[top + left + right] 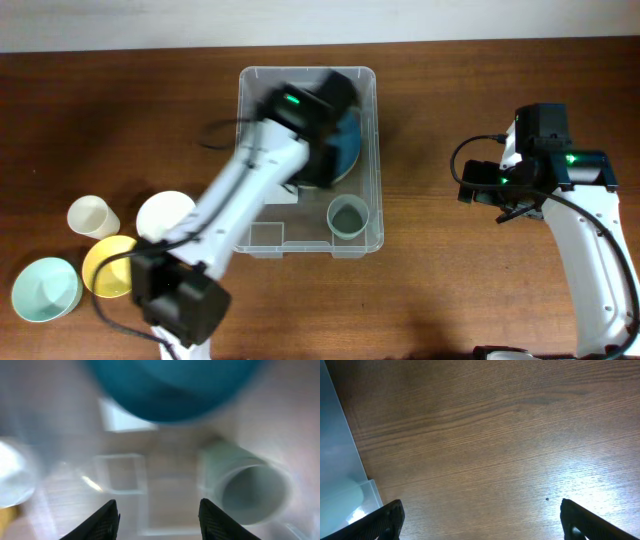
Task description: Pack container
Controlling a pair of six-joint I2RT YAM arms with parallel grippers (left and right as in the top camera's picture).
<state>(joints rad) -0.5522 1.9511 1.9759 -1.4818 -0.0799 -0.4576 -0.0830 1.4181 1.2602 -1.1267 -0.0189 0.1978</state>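
Note:
The clear container (372, 150) stands at mid-table. Inside it a blue bowl (348, 140) lies at the far end and a grey-green cup (347, 215) stands in the near right corner. My left gripper (158, 503) moves part open high above the container's clear base (120, 475), nothing between its fingers. In that blurred view the blue bowl (175, 385) is just ahead and the cup (250, 485) to the right. My right gripper (481, 504) is open over bare wood, with the container's wall (335, 460) at its left.
Left of the container stand a white cup (92, 216), a white bowl (165, 215), a yellow bowl (108, 265) and a pale mint bowl (45, 290). The left arm reaches diagonally past their right side, over the container. The right arm (590, 230) stays at the right side.

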